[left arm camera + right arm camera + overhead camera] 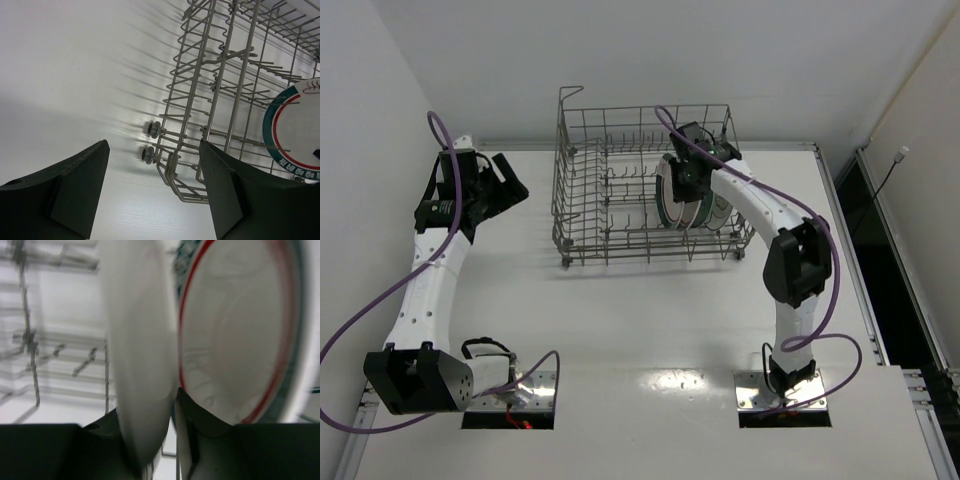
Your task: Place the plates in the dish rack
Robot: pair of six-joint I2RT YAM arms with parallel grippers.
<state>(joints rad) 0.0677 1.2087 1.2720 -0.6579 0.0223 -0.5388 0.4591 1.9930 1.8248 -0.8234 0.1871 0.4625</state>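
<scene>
Right claw (682, 185) straddles white plate (137, 365) inside rack (582, 200), grip unclear. Risk: release off-tine tips it onto ringed plate (240, 330). Left claw (154, 165) open, empty.

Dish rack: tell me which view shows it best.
Top external: the whole dish rack is in frame, all four sides. Left wrist shows only one corner and part of the grid; right wrist shows just blurred wires behind close-up plates.
</scene>
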